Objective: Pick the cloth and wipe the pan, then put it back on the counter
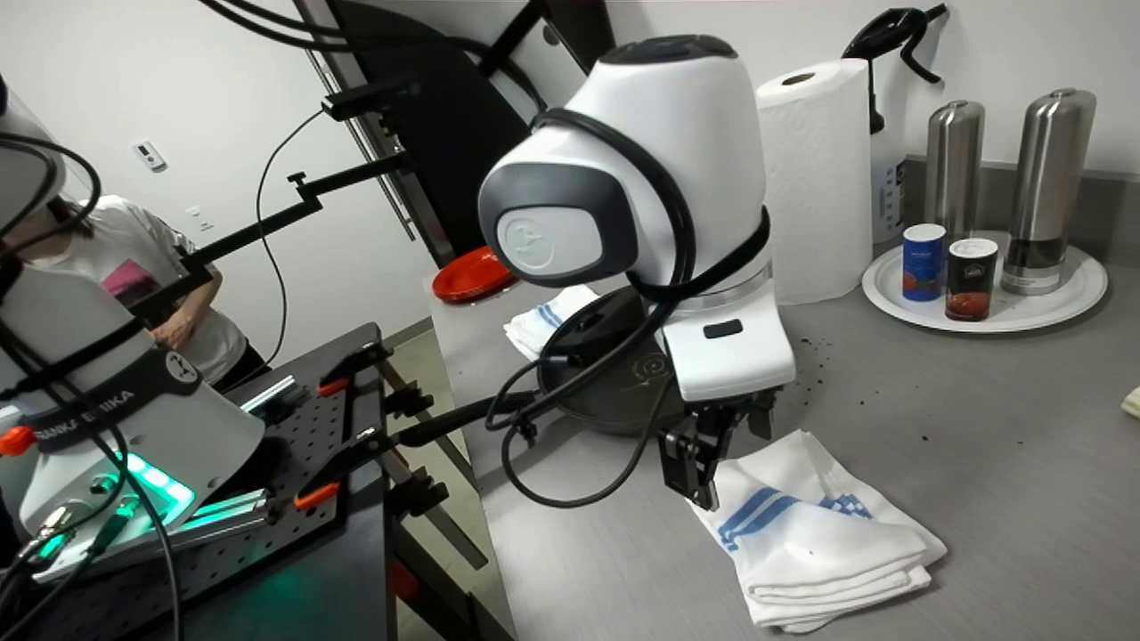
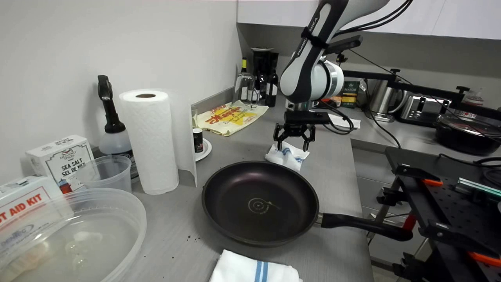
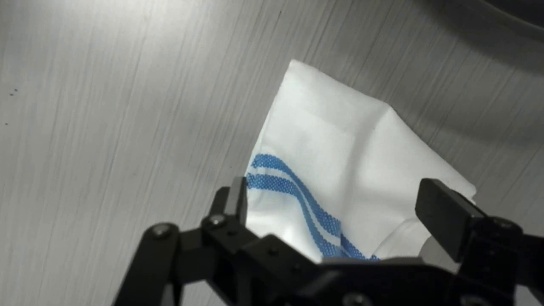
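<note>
The cloth is a white folded towel with blue stripes, lying rumpled on the grey counter. It shows beyond the pan in an exterior view and under the jaws in the wrist view. My gripper is open and empty, pointing down over the cloth, with one finger at each side of the striped part. I cannot tell whether the fingertips touch it. The black pan sits beside the cloth, its handle over the counter edge. The arm hides part of the pan.
A second folded, blue-striped white towel lies on the pan's opposite side. A paper-towel roll and a white tray of jars and mills stand along the wall. A clear plastic bowl stands near the pan. A red dish lies farther off.
</note>
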